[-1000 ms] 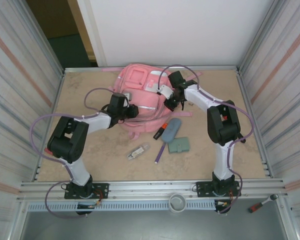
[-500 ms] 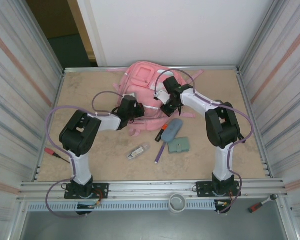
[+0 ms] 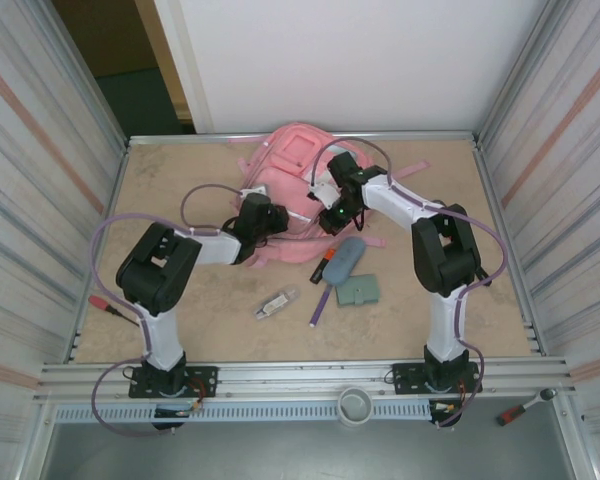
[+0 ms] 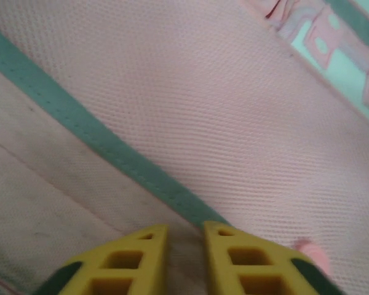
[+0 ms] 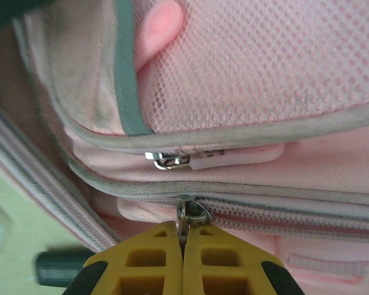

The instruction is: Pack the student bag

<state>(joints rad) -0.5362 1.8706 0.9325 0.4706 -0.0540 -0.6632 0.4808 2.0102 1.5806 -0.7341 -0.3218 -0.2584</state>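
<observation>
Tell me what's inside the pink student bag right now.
Nothing inside shows. The student bag has pink mesh and fabric covering its interior, and the zip beside the right gripper looks shut; that gripper pinches the zip pull. Any contents are hidden.

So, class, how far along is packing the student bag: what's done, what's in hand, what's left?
Done: nothing looks packed; the pouch, marker, purple pen, green case and small white item lie on the table. In hand: the right gripper is shut on a zip pull of the student bag; the left gripper sits on its fabric, grip unclear. Left, probably: unzip, load everything.
</observation>
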